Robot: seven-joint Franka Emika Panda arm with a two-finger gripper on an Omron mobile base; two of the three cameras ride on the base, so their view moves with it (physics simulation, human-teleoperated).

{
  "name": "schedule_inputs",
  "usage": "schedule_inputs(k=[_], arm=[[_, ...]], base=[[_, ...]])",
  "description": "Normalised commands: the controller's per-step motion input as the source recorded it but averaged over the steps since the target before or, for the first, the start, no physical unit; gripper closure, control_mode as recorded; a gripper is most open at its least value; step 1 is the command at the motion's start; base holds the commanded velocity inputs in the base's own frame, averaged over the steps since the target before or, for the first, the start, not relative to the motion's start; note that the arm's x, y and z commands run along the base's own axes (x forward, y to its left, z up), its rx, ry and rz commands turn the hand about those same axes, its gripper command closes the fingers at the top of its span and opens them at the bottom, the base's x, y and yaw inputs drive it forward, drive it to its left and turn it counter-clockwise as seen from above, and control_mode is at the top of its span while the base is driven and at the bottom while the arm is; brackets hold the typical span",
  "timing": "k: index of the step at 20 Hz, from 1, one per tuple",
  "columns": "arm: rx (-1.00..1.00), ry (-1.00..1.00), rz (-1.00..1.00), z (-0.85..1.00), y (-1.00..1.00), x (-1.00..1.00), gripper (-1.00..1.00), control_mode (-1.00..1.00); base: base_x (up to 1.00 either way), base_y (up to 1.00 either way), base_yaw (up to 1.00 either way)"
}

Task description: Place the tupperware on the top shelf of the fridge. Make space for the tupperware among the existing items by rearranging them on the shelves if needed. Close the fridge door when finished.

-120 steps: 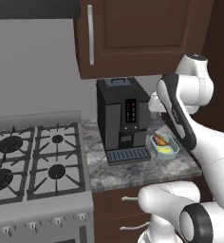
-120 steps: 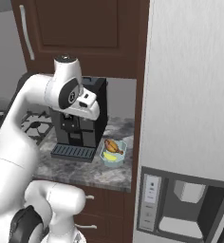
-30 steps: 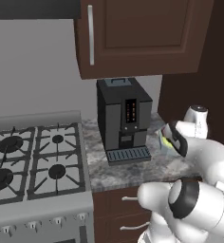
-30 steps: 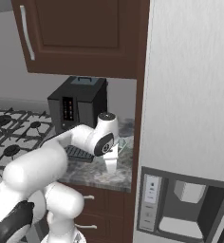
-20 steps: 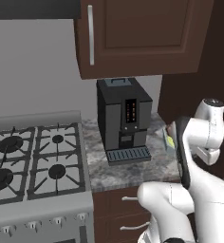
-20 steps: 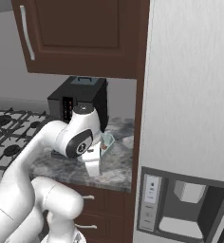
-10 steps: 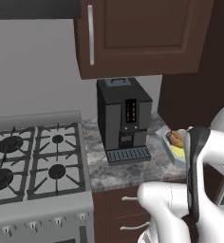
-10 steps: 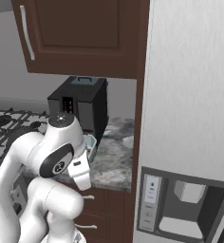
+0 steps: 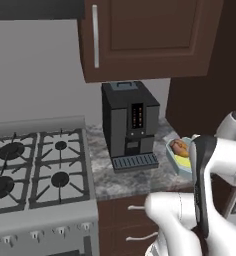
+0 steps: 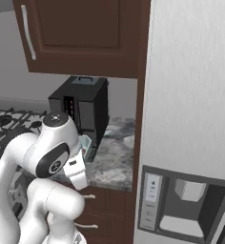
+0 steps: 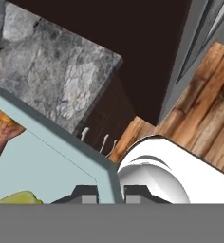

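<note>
The tupperware (image 9: 179, 154) is a pale teal tub with orange and yellow food inside. It hangs just above the right end of the stone counter (image 9: 135, 177), half hidden by my white arm. In the right base view a corner of the tupperware (image 10: 86, 145) peeks out beside the arm's wrist. My gripper (image 11: 109, 193) is shut on the tupperware's rim (image 11: 61, 135), with one dark fingertip on each side of its wall. The fridge (image 10: 190, 95) stands to the right, its grey door shut.
A black coffee machine (image 9: 130, 125) stands on the counter just left of the tub. A gas stove (image 9: 35, 175) lies further left, under a dark range hood (image 9: 145, 37). The fridge door carries a dispenser recess (image 10: 183, 202). Drawer handles (image 11: 95, 137) and wood floor (image 11: 209, 104) lie below the hand.
The arm has folded back toward the base, and the tupperware has come with it, away from the wall and nearer the counter's front edge.
</note>
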Motion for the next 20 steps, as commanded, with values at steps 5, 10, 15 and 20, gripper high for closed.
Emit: schedule_inputs(k=[5,10,15,20], arm=[[0.0,0.0,0.0,0.0,0.0,0.0,1.0,1.0],[0.0,0.0,0.0,0.0,0.0,0.0,1.0,1.0],[0.0,0.0,0.0,0.0,0.0,0.0,1.0,1.0],[0.0,0.0,0.0,0.0,0.0,0.0,1.0,1.0]], base=[[-0.9,-0.02,-0.03],[-0.63,-0.36,-0.15],[-0.15,-0.64,-0.2],[0.0,-0.85,-0.13]])
